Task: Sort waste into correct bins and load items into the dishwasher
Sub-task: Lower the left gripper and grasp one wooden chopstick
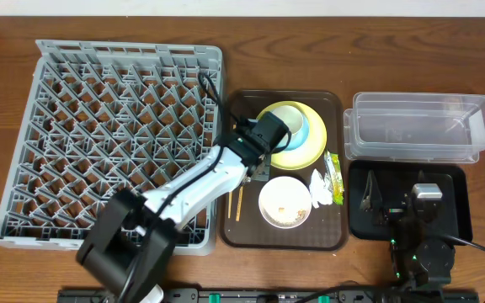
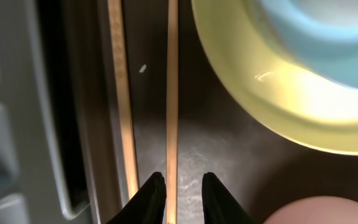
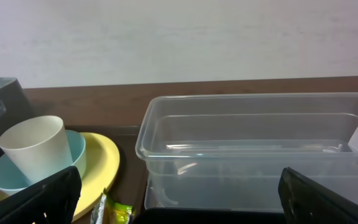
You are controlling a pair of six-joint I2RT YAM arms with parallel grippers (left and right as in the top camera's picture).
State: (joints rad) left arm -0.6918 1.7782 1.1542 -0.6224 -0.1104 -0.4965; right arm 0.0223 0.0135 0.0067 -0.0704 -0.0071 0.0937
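Left gripper [image 2: 178, 202] part open over chopstick [image 2: 172, 93] low on brown tray [image 2: 229, 162] | second chopstick [image 2: 122, 93] just beside, along tray's left wall | yellow plate [image 2: 272, 112] rim near opposite side | right gripper [image 3: 185, 208] spread wide above black tray [image 1: 457, 223]

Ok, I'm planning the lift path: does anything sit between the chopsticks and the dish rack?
Nothing loose. Only the brown tray with its raised left rim and the dish rack with its low right wall separate the chopsticks from the grid beside them.
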